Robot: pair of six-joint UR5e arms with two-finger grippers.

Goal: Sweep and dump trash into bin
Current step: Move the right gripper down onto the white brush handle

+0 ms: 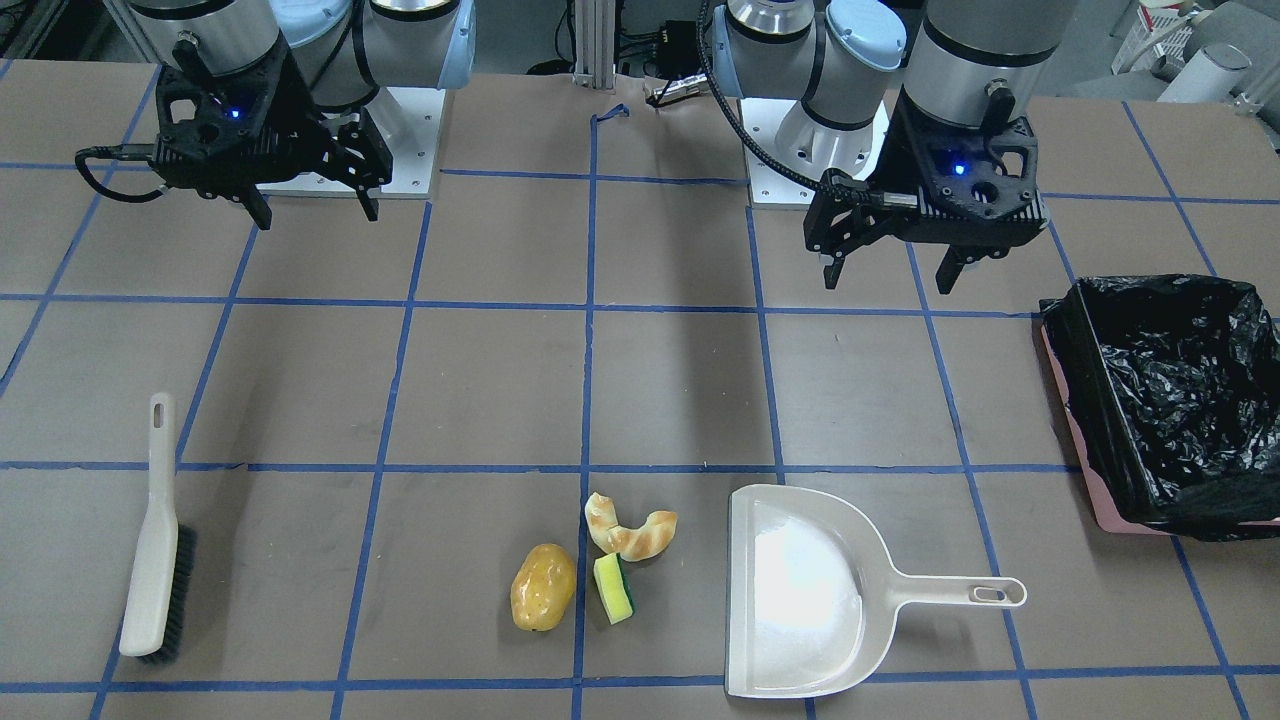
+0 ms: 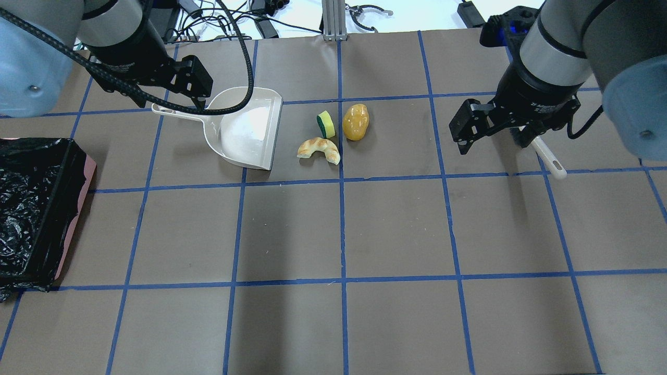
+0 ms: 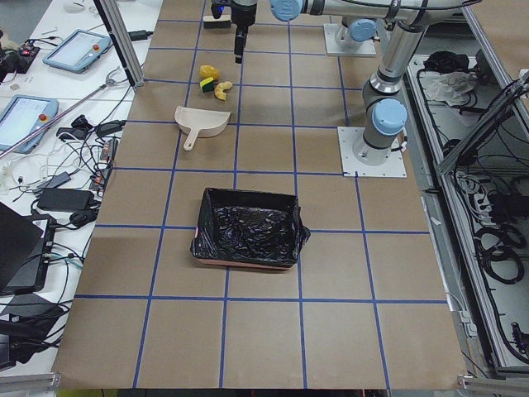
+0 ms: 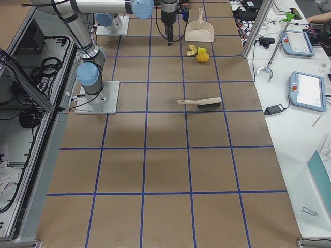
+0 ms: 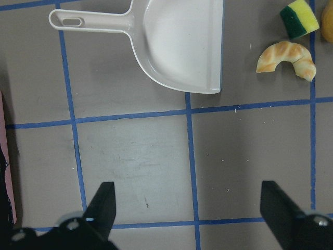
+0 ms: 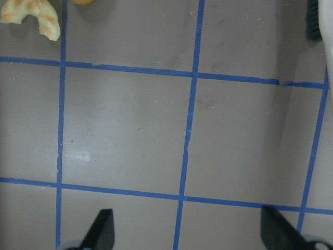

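While left gripper [image 1: 888, 275] and right gripper [image 1: 316, 212] hang wide open, potato [image 1: 543, 587], croissant [image 1: 630, 530], sponge [image 1: 613, 588] lie unswept; brush [image 1: 155, 540], dustpan [image 1: 800, 590] ungrasped.

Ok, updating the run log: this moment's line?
left gripper open; right gripper open; beige plastic dustpan, black-bristled beige brush ungrasped; glossy potato, golden croissant, yellow-green sponge unswept

Croissant [image 5: 285, 56] and sponge [image 5: 299, 18] lie near the dustpan [image 5: 179, 41] mouth — not touching.

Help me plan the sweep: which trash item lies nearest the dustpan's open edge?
The croissant. Its curved end lies closest to the dustpan's mouth. The sponge sits slightly farther back, and the potato is farthest.
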